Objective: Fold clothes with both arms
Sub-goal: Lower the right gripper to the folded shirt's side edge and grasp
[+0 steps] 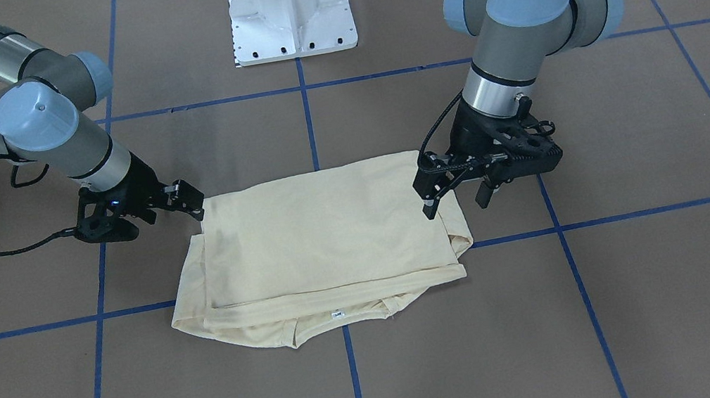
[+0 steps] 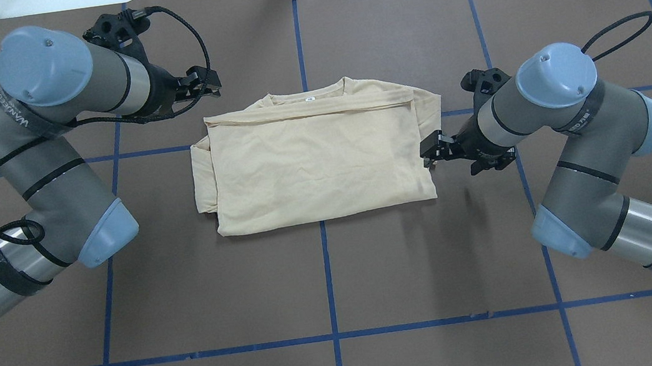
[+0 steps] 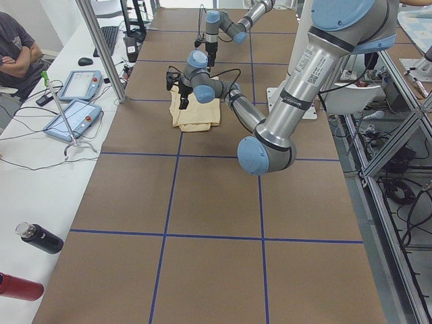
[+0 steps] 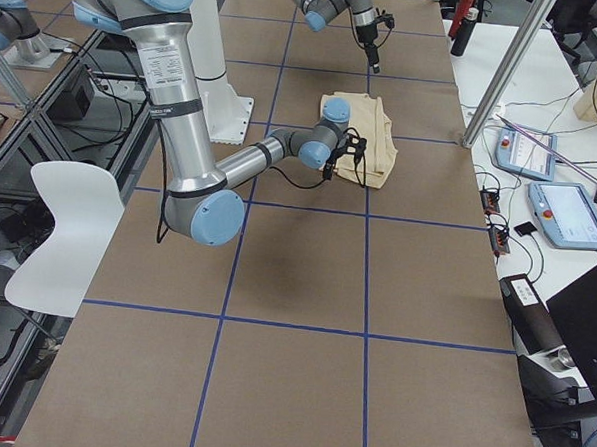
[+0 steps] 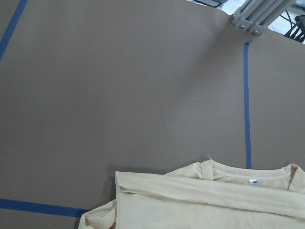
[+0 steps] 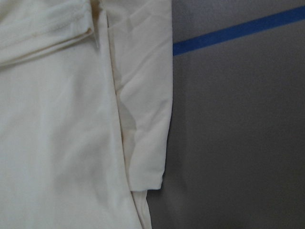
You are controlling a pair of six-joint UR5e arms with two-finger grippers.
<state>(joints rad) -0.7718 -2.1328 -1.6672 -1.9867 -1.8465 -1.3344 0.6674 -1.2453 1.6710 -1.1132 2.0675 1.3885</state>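
Observation:
The clothes are one cream-yellow shirt [image 2: 316, 159], lying folded into a flat rectangle in the middle of the table [image 2: 325, 271]. Its collar and small white neck tag [image 2: 310, 98] point away from the robot, and the print is hidden. My left gripper [image 2: 206, 84] hangs open and empty above the table by the shirt's far left corner. In the front-facing view it [image 1: 455, 201] shows two spread fingers over the cloth's edge. My right gripper [image 2: 430, 150] sits low at the shirt's right edge, open, with nothing between its fingers. Its wrist view shows the shirt [image 6: 62, 143] close up.
The white pedestal base [image 1: 290, 17] stands at the robot's side of the table. Blue tape lines [image 2: 328, 271] grid the brown surface. Along the far side runs a bench with teach pendants [image 3: 74, 84] and bottles. A white chair [image 4: 63, 221] stands behind the robot.

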